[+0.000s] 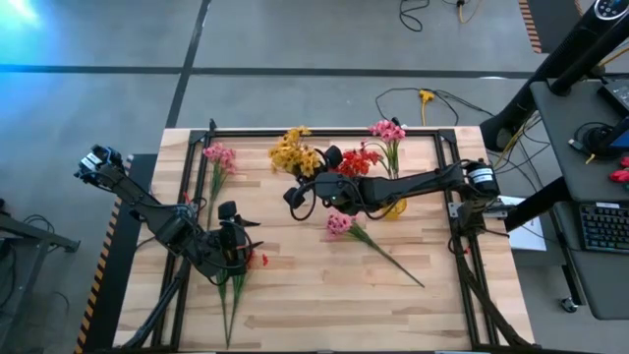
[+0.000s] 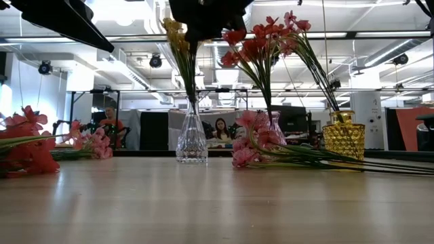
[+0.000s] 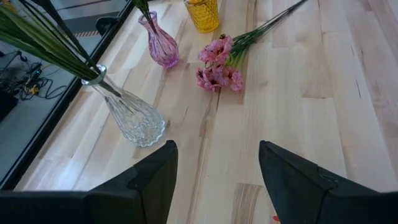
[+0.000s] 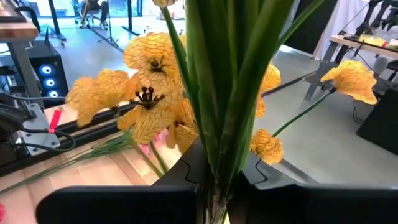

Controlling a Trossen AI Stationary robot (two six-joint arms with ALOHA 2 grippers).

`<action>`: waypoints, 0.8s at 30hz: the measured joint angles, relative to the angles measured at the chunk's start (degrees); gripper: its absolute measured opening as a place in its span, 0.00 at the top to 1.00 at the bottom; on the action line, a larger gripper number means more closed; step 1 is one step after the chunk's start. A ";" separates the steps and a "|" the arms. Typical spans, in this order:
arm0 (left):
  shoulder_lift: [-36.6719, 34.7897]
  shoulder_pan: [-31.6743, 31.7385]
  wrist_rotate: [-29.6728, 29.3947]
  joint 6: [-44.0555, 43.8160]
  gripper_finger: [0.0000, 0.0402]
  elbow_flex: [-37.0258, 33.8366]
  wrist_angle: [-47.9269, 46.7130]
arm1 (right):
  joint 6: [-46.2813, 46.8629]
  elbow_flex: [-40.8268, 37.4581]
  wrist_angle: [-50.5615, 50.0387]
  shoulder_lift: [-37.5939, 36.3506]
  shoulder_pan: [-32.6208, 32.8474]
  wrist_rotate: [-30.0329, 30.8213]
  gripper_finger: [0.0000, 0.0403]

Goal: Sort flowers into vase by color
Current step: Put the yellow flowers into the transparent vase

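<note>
A: R gripper [image 1: 295, 197] status?

B: Fingers pressed together on the green stems of the yellow flowers [image 4: 149, 102]. Wrist view shows the stems [image 4: 233, 93] running straight up between the two dark fingers. From above, the gripper sits mid-table, arm reaching in from the right side, yellow blossoms just beyond it toward the far edge.

A: Are those in a vase?

B: Yes, low view has the yellow sprig standing in the clear glass vase [image 2: 192, 139], stems upright through the neck.

A: L gripper?

B: L gripper [image 3: 214, 180] hangs half open w/ nothing between the fingers, over the table's near-left part. Its cam looks across bare wood toward the clear vase.

A: Other flowers?

B: Red flowers [image 1: 360, 159] stand in the pink glass vase [image 3: 159, 45], next to the yellow bunch. Pink flowers [image 1: 387, 130] stand in the yellow vase [image 2: 343, 135] at the right. One loose pink sprig [image 1: 340, 223] lies flat mid-table, just in front of the R arm, stem pointing toward the near-right. Another pink sprig [image 1: 219, 155] lies by the left rail, far-left part. A red sprig [image 2: 27, 146] lies on the left side near the L arm; blossoms mostly hidden by the arm from above.

A: Bkgd?

B: Two people [image 2: 220, 129] seated in the room behind the table [image 1: 324, 295].
</note>
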 joint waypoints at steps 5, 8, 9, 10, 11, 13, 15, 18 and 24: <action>0.01 0.01 0.00 0.01 0.48 0.00 0.00 | 0.50 0.00 -0.32 0.00 0.00 -0.04 0.95; 0.02 0.00 0.00 0.00 0.48 0.00 0.02 | 1.54 0.00 -1.17 0.00 -0.11 -0.11 0.95; 0.02 0.02 0.00 0.00 0.48 0.00 0.03 | 1.93 0.00 -1.62 0.00 -0.12 -0.12 0.95; 0.01 0.02 0.00 0.00 0.48 0.00 0.04 | 2.28 -0.01 -2.05 0.00 -0.17 -0.17 0.95; 0.02 0.02 0.00 0.00 0.48 0.00 0.04 | 2.75 -0.04 -2.40 0.00 -0.22 -0.24 0.95; 0.02 0.02 0.00 0.00 0.48 0.00 0.09 | 2.99 -0.25 -2.85 0.00 -0.22 -0.27 0.95; 0.02 0.01 0.00 0.00 0.48 0.00 0.09 | 3.01 -0.46 -2.90 0.00 -0.24 -0.27 0.95; 0.01 0.02 0.00 0.00 0.48 0.00 0.11 | 2.99 -0.55 -2.91 0.00 -0.37 -0.27 0.95; 0.02 0.02 0.00 0.00 0.48 0.00 0.29 | 2.94 -1.33 -2.84 0.00 -0.55 -0.27 0.93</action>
